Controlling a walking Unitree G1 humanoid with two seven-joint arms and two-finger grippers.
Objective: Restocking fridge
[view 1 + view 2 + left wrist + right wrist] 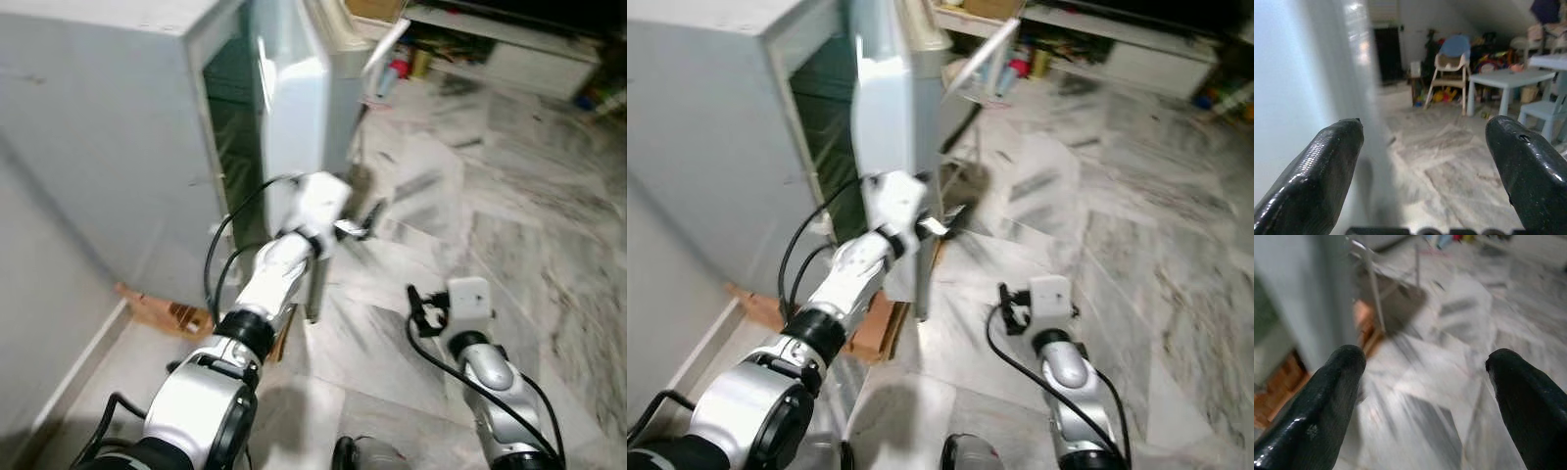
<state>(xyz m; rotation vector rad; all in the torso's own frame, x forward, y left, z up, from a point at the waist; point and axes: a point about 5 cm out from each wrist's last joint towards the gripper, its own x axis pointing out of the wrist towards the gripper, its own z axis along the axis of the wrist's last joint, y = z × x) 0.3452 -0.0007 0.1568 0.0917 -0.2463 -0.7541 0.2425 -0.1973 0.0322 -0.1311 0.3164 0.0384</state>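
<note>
A grey-white fridge [108, 127] stands at the left with its door [294, 108] swung partly open, dark shelves showing in the gap. My left gripper [367, 223] is raised beside the door's lower edge, open, and the door's pale face [1298, 88] runs close along one finger [1327, 171] in the left wrist view. My right gripper [419, 308] hangs lower over the marble floor, open and holding nothing, its fingers [1528, 401] spread wide.
A brown wooden stand sits on the floor at the fridge's foot. A metal-framed rack [965, 117] stands just past the door. Low shelving with bright items [490, 49] lines the far wall. A high chair [1452, 73] and a pale blue table [1508, 81] stand across the marble floor [509, 215].
</note>
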